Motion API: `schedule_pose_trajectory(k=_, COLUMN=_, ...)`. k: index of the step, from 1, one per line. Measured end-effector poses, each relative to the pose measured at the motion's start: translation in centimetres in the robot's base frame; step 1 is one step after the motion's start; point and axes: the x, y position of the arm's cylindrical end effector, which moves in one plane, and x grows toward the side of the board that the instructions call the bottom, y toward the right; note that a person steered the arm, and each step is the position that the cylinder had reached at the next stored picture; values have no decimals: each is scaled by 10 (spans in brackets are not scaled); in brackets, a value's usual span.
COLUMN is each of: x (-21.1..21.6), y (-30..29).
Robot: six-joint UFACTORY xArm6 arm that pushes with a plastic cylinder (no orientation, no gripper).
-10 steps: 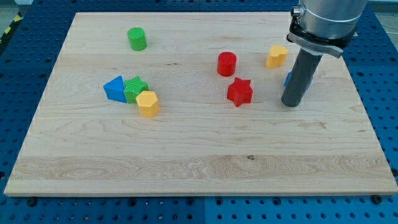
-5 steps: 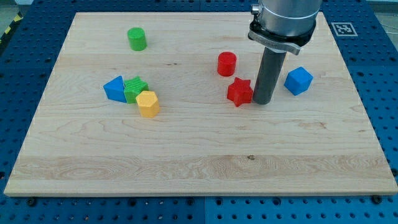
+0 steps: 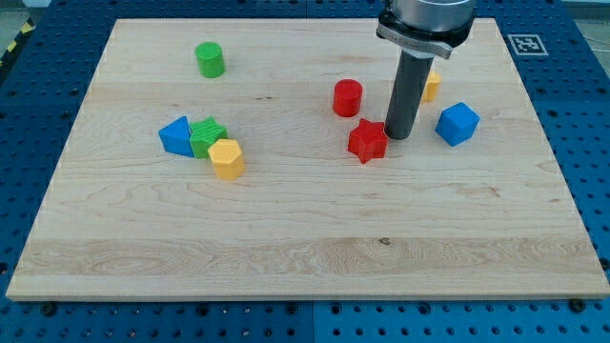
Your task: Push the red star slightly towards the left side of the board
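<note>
The red star lies right of the board's middle. My tip stands on the board just to the star's upper right, touching or almost touching its edge. A red cylinder stands a little above and left of the star. The rod rises from the tip toward the view's top.
A blue cube lies right of my tip. A yellow block shows partly behind the rod. A green cylinder is at upper left. A blue block, a green block and a yellow block cluster at left on the wooden board.
My tip moved left from beside the blue cube to the red star's right side, then shifted slightly up. The star has hardly moved.
</note>
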Motion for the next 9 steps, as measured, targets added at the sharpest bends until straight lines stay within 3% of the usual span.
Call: schedule_pose_trajectory(k=9, x=1, y=-151)
